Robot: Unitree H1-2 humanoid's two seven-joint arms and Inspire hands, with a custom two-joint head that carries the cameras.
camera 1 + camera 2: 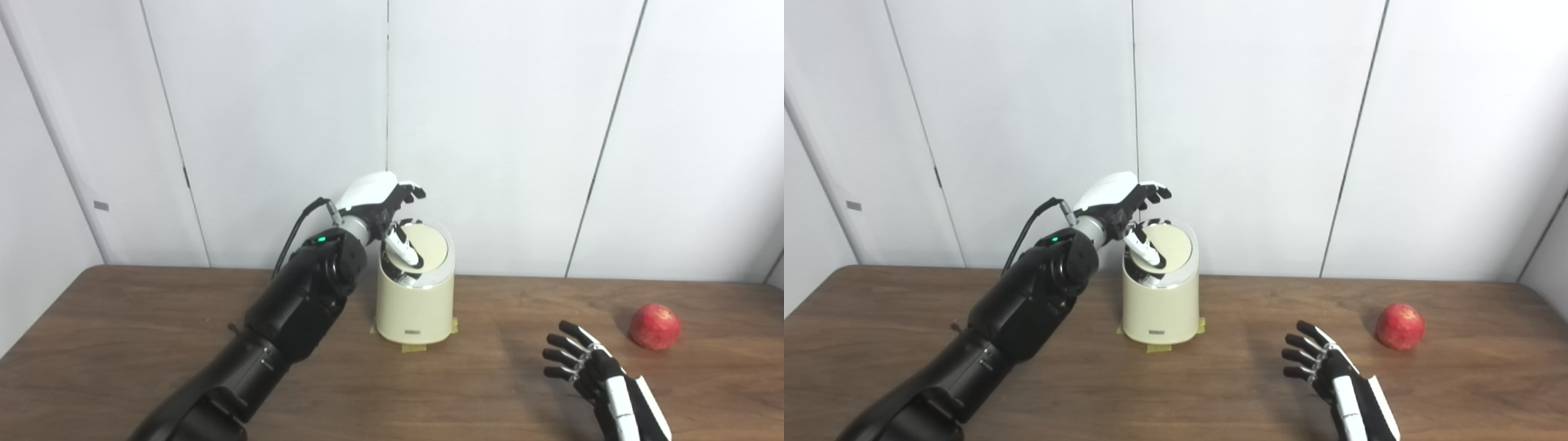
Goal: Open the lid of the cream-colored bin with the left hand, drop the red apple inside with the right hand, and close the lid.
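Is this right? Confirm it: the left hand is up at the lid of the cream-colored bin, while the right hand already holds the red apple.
One part is wrong. The left hand is at the cream-colored round bin, but the right hand holds nothing. Its fingers are spread apart, and the round red apple lies apart from it on the brown wooden table, as the left eye view shows.

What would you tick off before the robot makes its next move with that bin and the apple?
1. Left hand at the bin's lid: ok, a finger presses on the lid's near edge.
2. Lid open wide enough for the apple: not ok, it is still shut.
3. Cream bin upright and held by tape on the table: ok.
4. Red apple within view, lying free on the table: ok.
5. Right hand free: ok, open, empty, apart from the apple.
6. Bin empty inside: cannot tell.
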